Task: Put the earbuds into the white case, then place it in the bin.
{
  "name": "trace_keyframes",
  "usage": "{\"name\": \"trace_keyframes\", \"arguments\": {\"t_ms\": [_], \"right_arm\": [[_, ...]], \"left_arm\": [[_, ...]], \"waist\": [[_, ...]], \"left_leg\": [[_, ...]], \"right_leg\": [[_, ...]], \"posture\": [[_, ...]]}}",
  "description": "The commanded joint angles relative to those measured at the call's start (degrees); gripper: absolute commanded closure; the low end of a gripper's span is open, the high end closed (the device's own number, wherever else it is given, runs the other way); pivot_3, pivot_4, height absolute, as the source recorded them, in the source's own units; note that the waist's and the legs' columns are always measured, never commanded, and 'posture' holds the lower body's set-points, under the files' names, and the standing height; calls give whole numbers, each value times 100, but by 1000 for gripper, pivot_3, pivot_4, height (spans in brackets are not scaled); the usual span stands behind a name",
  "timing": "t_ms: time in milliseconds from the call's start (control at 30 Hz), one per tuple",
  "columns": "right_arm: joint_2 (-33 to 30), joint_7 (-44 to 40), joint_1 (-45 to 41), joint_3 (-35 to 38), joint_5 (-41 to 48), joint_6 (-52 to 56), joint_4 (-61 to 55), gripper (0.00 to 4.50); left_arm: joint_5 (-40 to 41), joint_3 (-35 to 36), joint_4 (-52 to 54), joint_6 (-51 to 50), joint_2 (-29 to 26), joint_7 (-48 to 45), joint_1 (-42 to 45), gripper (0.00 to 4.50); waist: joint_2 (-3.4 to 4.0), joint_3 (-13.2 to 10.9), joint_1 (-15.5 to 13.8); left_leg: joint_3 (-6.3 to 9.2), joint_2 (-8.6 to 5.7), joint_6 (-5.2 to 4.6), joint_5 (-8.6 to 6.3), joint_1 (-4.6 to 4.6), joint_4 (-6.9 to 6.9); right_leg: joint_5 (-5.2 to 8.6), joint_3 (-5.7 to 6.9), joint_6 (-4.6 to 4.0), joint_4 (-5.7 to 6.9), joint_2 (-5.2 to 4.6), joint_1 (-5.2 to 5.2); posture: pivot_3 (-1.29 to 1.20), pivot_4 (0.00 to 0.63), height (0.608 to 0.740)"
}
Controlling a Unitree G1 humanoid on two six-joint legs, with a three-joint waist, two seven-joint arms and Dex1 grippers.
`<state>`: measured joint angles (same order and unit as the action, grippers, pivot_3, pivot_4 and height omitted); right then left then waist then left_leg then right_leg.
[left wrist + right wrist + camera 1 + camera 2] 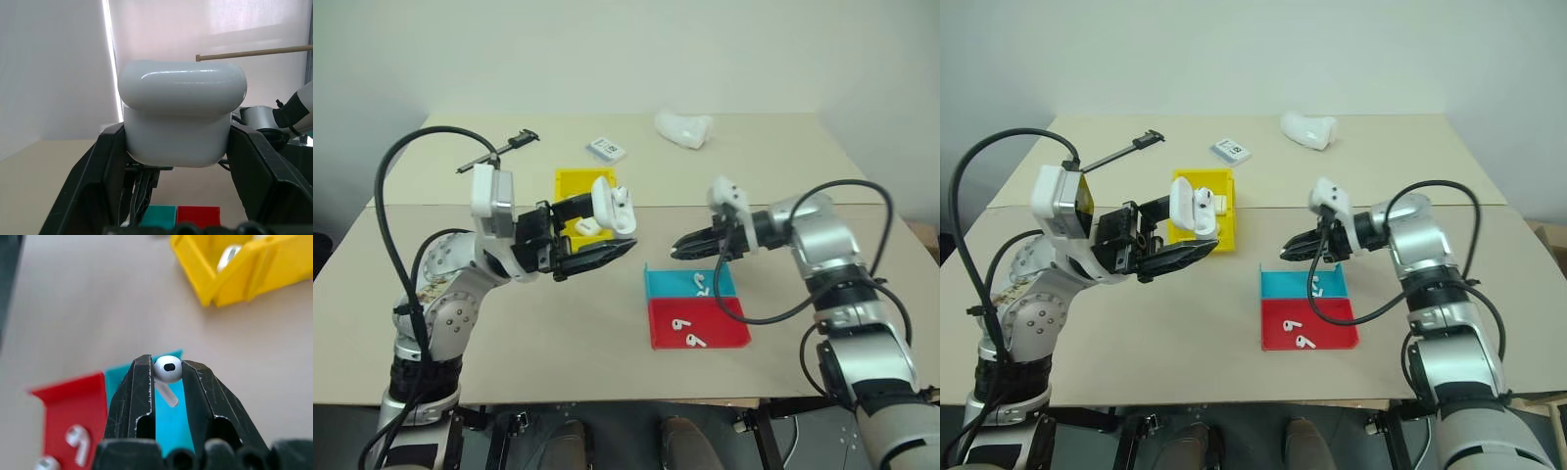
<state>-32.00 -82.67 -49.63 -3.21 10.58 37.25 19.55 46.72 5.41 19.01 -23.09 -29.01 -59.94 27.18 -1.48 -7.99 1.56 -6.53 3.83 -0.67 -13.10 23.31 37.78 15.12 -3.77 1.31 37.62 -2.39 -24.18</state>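
Note:
My left gripper (607, 237) is shut on the white case (612, 208), holding it above the table in front of the yellow bin (579, 182), lid flipped up. In the left wrist view the case (181, 112) sits between the two black fingers. My right gripper (681, 245) points left toward the case from above the blue tray (668, 284), a short gap apart. It is shut on one white earbud (167, 369), stem down. Two earbuds lie in the blue tray. Two more earbuds (681, 324) lie in the red tray (717, 331).
Another white case (228, 256) lies inside the bin. At the back of the table are a white-blue card (606, 149), a curved white lump (683, 127) and a black-tipped rod tool (499, 149). Bare tabletop lies in front of the left arm.

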Motion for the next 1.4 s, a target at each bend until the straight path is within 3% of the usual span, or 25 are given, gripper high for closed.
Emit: {"name": "trace_keyframes", "arguments": {"t_ms": [33,333,567,933,1167,1400], "right_arm": [[-74,542,209,965,1148,1655,-1231,3742],[636,2767,68,3323,3299,4416,-3103,3742],[1396,4058,-342,4215,4473,5496,-4026,3742],[1785,5606,3,4012,6312,5288,-4339,3742],[1354,6418,443,3327,7485,4528,-4347,3742],[821,6708,850,2629,7913,3664,-4454,3742]], "left_arm": [[-51,-62,-71,180,86,-117,198,1717],[-84,-248,-260,176,199,-380,289,1717],[-258,-442,-562,259,431,-487,480,1717],[-400,-511,-835,295,598,-627,680,1717],[-540,-549,-990,349,739,-616,791,1717],[-603,-532,-1037,383,842,-630,841,1717]], "waist": [[0,0,-28],[0,0,-59],[0,0,-57],[0,0,-46],[0,0,-35],[0,0,-22]], "left_leg": [[0,-1,0,0,0,0],[5,-3,-3,-2,5,-1],[10,-3,-3,-2,8,-3],[17,-4,-4,-2,15,-3],[21,-4,-5,-2,18,-3],[24,-4,-7,-3,23,-2]], "right_leg": [[0,0,0,0,0,0],[1,0,1,-5,1,0],[1,1,2,-8,2,0],[2,4,4,-9,2,-2],[3,5,5,-14,2,0],[3,6,7,-19,2,-1]], "posture": [[0,150,740],[0,150,740],[0,150,740],[0,150,740],[0,150,740],[0,150,740]]}}
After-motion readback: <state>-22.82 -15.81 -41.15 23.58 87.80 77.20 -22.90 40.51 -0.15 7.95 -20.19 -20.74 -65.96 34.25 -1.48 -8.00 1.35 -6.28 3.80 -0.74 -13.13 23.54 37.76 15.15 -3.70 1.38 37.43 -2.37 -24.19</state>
